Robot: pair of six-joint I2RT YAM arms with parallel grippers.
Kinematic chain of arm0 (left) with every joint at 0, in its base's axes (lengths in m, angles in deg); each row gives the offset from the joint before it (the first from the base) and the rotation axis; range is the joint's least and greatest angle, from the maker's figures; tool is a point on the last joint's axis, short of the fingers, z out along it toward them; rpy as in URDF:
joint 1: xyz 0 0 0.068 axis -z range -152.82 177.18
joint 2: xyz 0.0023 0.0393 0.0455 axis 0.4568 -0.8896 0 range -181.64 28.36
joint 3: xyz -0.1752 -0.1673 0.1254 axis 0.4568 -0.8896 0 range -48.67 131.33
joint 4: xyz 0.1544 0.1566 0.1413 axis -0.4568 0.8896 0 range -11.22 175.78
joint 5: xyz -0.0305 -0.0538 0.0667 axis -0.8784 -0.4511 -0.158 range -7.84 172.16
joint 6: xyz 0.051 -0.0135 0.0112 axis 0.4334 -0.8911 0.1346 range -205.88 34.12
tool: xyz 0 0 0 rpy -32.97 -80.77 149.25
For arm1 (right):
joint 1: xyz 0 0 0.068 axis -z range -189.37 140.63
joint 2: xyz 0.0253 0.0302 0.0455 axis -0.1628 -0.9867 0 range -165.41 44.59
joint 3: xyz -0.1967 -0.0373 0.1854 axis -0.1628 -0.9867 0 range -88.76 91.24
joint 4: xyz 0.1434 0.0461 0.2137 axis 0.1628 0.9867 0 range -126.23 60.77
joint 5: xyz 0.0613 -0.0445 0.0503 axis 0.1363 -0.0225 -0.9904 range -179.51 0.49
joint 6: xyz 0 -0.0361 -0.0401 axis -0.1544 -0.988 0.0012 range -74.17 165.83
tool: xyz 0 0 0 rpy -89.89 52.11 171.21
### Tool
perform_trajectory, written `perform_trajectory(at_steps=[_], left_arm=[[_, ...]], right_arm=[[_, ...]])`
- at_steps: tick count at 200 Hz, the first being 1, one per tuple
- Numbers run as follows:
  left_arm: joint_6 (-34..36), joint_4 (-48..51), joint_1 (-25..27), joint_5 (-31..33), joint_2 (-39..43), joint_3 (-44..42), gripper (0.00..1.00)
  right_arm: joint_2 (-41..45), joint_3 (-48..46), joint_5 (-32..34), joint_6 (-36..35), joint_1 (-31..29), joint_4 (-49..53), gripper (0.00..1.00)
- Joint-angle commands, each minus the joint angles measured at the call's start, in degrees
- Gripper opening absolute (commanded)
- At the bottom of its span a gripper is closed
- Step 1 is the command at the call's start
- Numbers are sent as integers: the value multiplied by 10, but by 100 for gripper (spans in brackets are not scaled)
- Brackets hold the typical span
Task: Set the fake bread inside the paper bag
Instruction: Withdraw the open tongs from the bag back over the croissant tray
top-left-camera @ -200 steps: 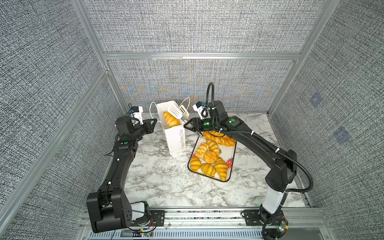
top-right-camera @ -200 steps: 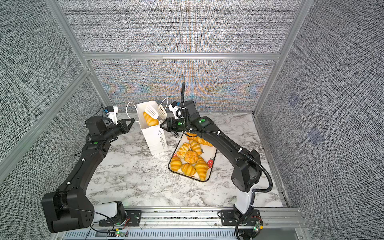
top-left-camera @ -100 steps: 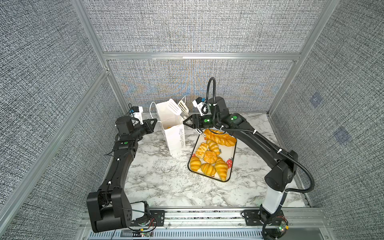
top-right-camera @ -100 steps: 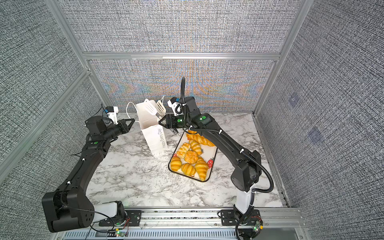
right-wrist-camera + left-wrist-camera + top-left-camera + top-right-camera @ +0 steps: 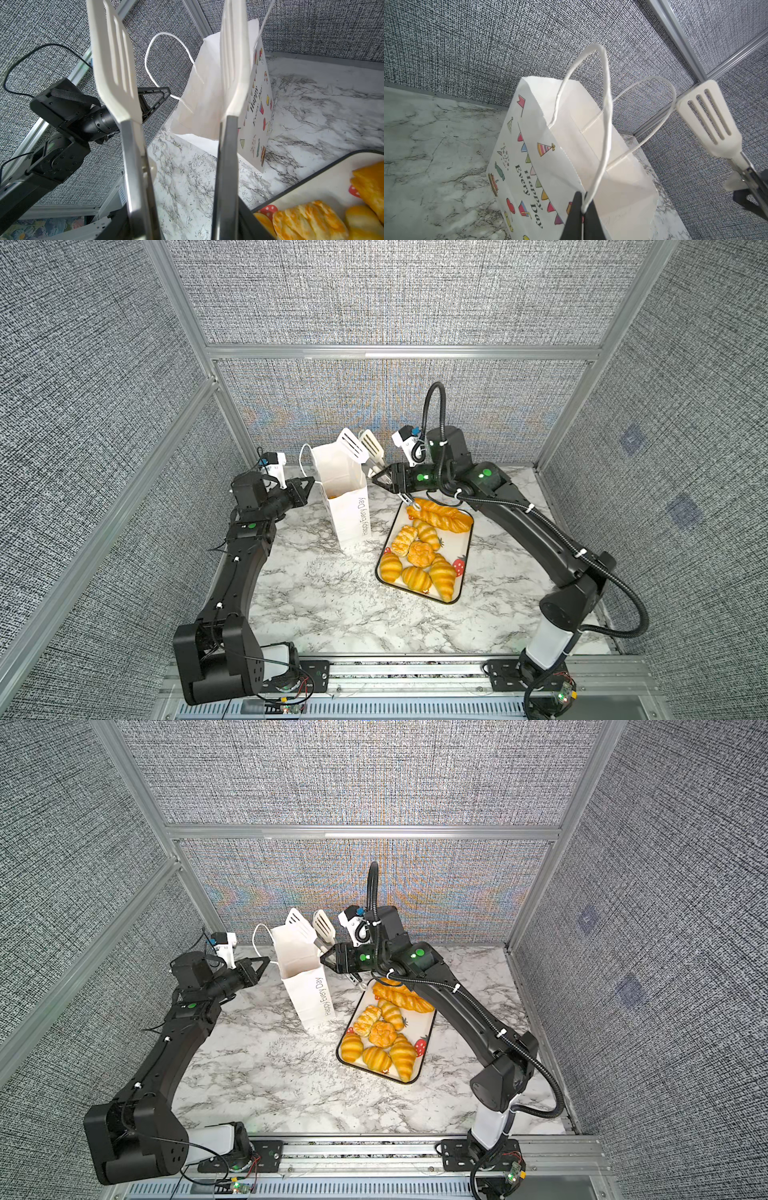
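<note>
The white paper bag (image 5: 349, 506) (image 5: 309, 986) stands upright at the back of the marble table. My left gripper (image 5: 309, 483) (image 5: 581, 209) is shut on its near cord handle (image 5: 604, 124), which keeps the mouth pulled wide. My right gripper (image 5: 380, 479) (image 5: 182, 207) is part open, holding white slotted tongs (image 5: 359, 445) (image 5: 116, 62). Their blades stand apart and empty, just above the bag's right rim. A bit of orange bread (image 5: 332, 494) shows low inside the bag. Several fake bread pieces (image 5: 422, 553), including a long braided loaf (image 5: 440, 516), lie on the tray (image 5: 455, 541).
The black-rimmed strawberry-print tray (image 5: 424, 1027) sits right of the bag, under my right forearm. Grey fabric walls and aluminium posts close in the back and both sides. Bare marble (image 5: 332, 605) stretches in front of the bag and tray.
A second ago the tongs had already let go of a croissant in the bag's mouth. It has dropped into the bag, and the tongs have risen a little. The left arm is unmoved.
</note>
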Motion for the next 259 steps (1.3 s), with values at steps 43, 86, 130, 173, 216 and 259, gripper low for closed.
perform_trajectory(at_steps=[43, 86, 130, 173, 216, 259], left_arm=[[2, -15, 0, -5, 3, -1, 0], [0, -16, 0, -6, 3, -1, 0], [1, -16, 0, -5, 4, -1, 0], [0, -16, 0, -7, 4, -1, 0], [-1, -17, 0, -8, 5, -2, 0], [-2, -18, 0, -9, 5, -2, 0]], right_arm=[[91, -96, 38, -8, 25, -10, 57], [163, -180, 51, -1, 59, -12, 57], [215, -250, 62, 0, 92, 8, 57], [254, -316, 71, 0, 116, 35, 57], [280, -375, 81, 1, 122, 63, 57], [296, -425, 88, 5, 123, 78, 56]])
